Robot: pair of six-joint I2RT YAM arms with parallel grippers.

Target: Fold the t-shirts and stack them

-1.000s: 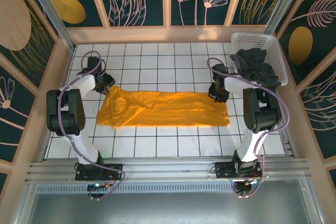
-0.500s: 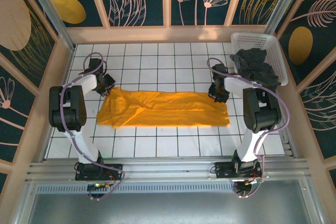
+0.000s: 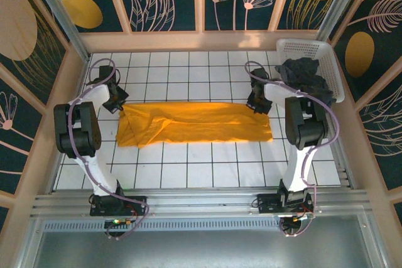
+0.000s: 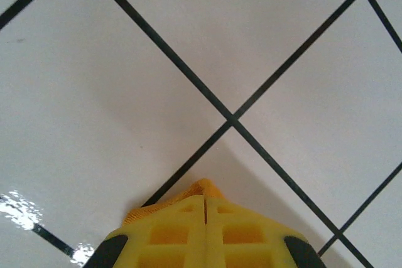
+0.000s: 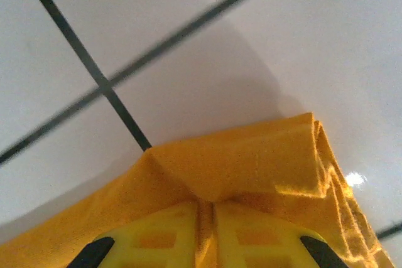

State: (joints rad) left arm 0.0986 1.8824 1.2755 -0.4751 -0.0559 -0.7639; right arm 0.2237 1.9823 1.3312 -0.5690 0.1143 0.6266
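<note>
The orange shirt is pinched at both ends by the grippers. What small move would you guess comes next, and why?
Probably let go of both far corners of the orange shirt: the left gripper and right gripper are each shut on a corner, and the cloth lies flat in a long strip.
</note>
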